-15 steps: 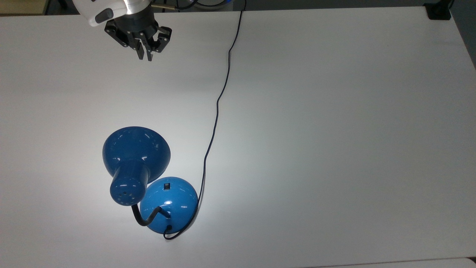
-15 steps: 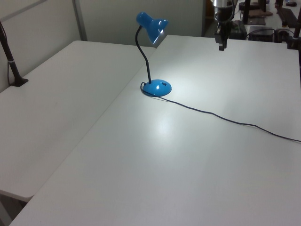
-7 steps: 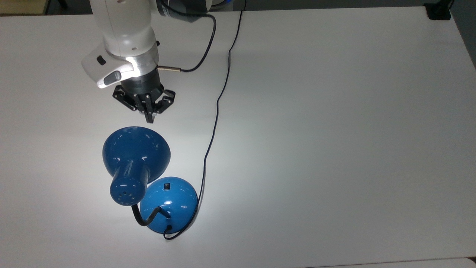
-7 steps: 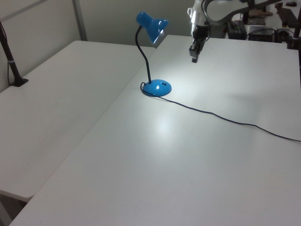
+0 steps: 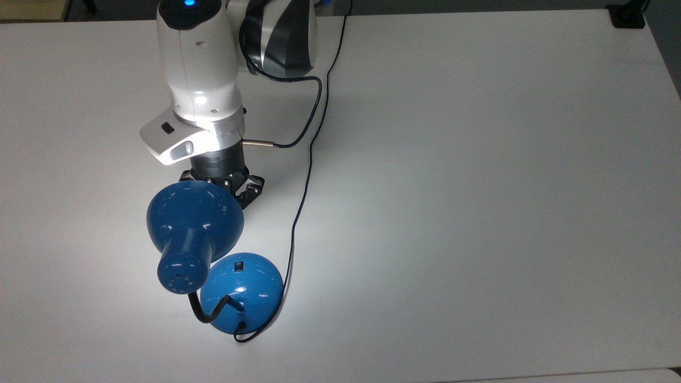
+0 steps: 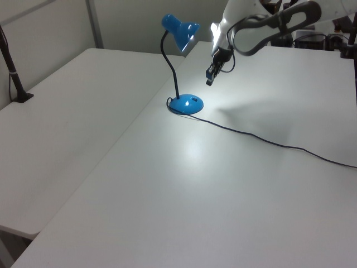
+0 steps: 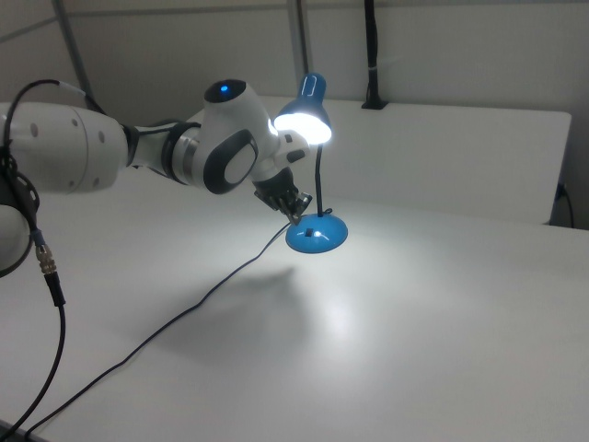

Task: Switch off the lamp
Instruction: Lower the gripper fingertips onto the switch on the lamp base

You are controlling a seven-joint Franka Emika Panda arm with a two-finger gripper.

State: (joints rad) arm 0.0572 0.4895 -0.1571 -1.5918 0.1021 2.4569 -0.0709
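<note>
Beside the gripper [image 6: 209, 81], the lamp [image 6: 179, 61] stands lit on the white table [image 6: 234, 184].
Fingers look pressed together, holding nothing, hanging in the air. Below and toward the left view's left of them sits the blue base [image 6: 187, 104], with its black switch [image 5: 239, 266] and cord [image 5: 307, 175].

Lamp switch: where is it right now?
The switch sits on the lamp base's upper edge in the top view, beside the shade, below the gripper, which hangs above the table short of it.
</note>
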